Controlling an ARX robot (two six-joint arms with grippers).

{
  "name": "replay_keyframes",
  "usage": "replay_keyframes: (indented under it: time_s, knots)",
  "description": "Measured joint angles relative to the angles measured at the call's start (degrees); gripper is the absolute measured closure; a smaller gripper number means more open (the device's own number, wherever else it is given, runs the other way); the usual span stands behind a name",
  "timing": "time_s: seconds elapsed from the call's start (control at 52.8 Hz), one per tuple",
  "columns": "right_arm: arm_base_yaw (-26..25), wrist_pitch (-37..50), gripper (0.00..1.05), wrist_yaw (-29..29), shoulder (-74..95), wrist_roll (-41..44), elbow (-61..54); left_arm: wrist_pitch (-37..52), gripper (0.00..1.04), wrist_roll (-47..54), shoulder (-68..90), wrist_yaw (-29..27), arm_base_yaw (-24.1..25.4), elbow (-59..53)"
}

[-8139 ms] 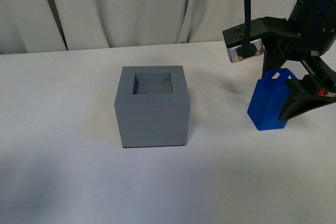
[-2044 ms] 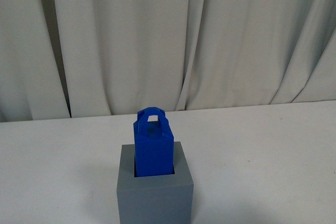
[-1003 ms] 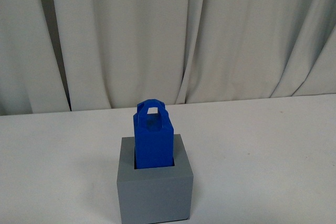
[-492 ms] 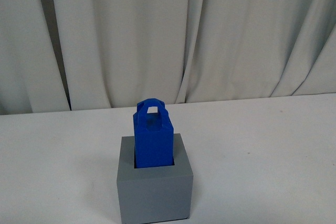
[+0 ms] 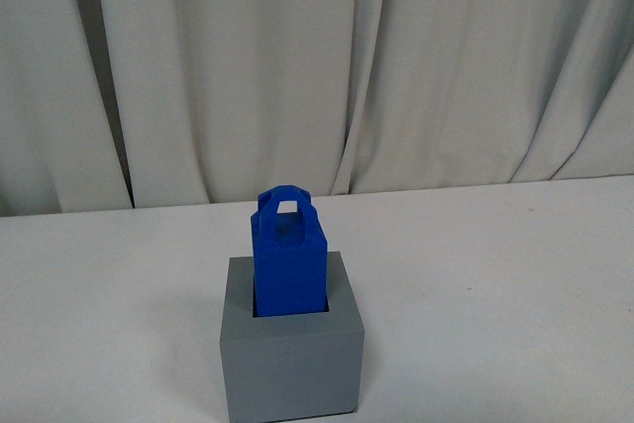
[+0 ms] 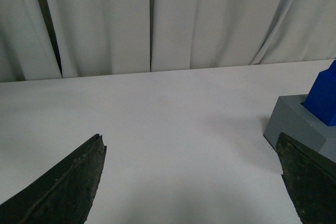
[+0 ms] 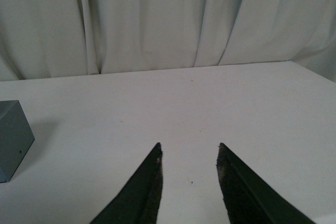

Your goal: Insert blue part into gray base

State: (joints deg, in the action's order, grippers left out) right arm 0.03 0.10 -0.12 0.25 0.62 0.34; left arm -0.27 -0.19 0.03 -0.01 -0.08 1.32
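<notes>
Nothing moved: blue part [image 5: 288, 263] seated in gray base [image 5: 291, 356], both pincers spread, empty.

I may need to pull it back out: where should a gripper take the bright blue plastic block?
Probably the arched handle of the bright blue plastic block, coming from straight above. Its lower body sits inside the matte gray cube's recess, so only the upright top part is free.
</notes>
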Motion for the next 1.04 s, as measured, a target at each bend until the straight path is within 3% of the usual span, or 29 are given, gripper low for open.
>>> replay_keyframes:
  time_s: [0.435, 1.041]
  knots:
    - [0.0, 0.0, 0.05, 0.0, 0.0, 0.0, 0.0, 0.0, 0.06, 0.0, 0.0, 0.0, 0.0, 0.0]
    - [0.0, 0.0, 0.07, 0.0, 0.0, 0.0, 0.0, 0.0, 0.06, 0.0, 0.0, 0.0, 0.0, 0.0]
